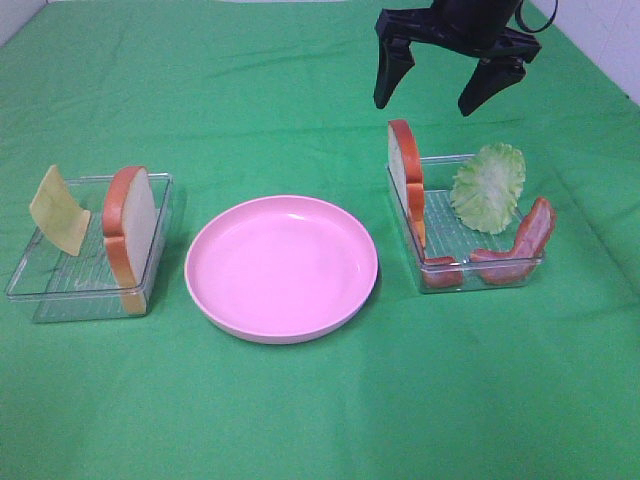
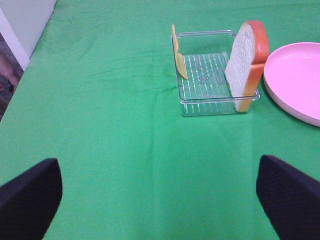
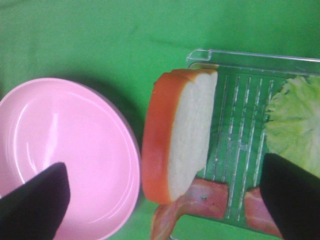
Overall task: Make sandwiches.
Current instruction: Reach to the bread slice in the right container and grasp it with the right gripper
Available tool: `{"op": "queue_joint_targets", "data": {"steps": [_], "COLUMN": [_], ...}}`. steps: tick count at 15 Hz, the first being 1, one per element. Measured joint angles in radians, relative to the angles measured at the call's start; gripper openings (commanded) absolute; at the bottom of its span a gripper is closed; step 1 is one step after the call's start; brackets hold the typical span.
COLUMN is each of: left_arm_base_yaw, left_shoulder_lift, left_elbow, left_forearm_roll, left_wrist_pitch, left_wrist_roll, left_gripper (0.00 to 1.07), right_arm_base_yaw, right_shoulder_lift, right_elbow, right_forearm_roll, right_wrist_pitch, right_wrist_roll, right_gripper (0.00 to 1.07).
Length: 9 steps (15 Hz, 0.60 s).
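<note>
A bread slice (image 1: 406, 175) stands upright at the left wall of the right tray (image 1: 478, 268), with a lettuce leaf (image 1: 489, 187) and bacon strips (image 1: 520, 245) leaning in it. The left tray (image 1: 60, 290) holds a cheese square (image 1: 59, 210) and a second bread slice (image 1: 131, 235), both upright. My right gripper (image 1: 436, 92) is open and empty, hovering above and behind the right tray; its view shows the bread (image 3: 182, 132), lettuce (image 3: 295, 122) and bacon (image 3: 205, 200). My left gripper (image 2: 160, 195) is open, apart from the cheese (image 2: 179, 55) and bread (image 2: 246, 62); it is out of the high view.
A round pink plate (image 1: 282, 265) sits between the two trays on the green cloth; it also shows in the left wrist view (image 2: 295, 80) and the right wrist view (image 3: 60, 145). The cloth's edge and a pale wall (image 2: 25, 22) lie beyond the left tray.
</note>
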<state>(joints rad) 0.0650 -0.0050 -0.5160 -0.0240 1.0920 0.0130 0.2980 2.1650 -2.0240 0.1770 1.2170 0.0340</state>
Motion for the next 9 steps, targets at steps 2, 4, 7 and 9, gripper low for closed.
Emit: {"op": "queue_joint_targets", "data": {"steps": [2, 4, 7, 9], "left_arm_base_yaw": [0.0, 0.0, 0.0, 0.0], "left_shoulder_lift": [0.0, 0.0, 0.0, 0.0], "left_elbow": [0.0, 0.0, 0.0, 0.0], "left_forearm_roll": [0.0, 0.0, 0.0, 0.0], "left_wrist_pitch": [0.0, 0.0, 0.0, 0.0], "left_wrist_roll": [0.0, 0.0, 0.0, 0.0], "left_gripper": [1.02, 1.02, 1.02, 1.02], "right_arm_base_yaw": [0.021, 0.021, 0.021, 0.021], "right_shoulder_lift": [0.025, 0.048, 0.083, 0.107], "right_elbow": [0.0, 0.0, 0.0, 0.0], "right_forearm_roll": [0.013, 0.02, -0.008, -0.009], "right_wrist_pitch": [-0.005, -0.022, -0.042, -0.042], "right_wrist_roll": [0.0, 0.0, -0.001, -0.001], "right_gripper": [0.99, 0.99, 0.99, 0.99]}}
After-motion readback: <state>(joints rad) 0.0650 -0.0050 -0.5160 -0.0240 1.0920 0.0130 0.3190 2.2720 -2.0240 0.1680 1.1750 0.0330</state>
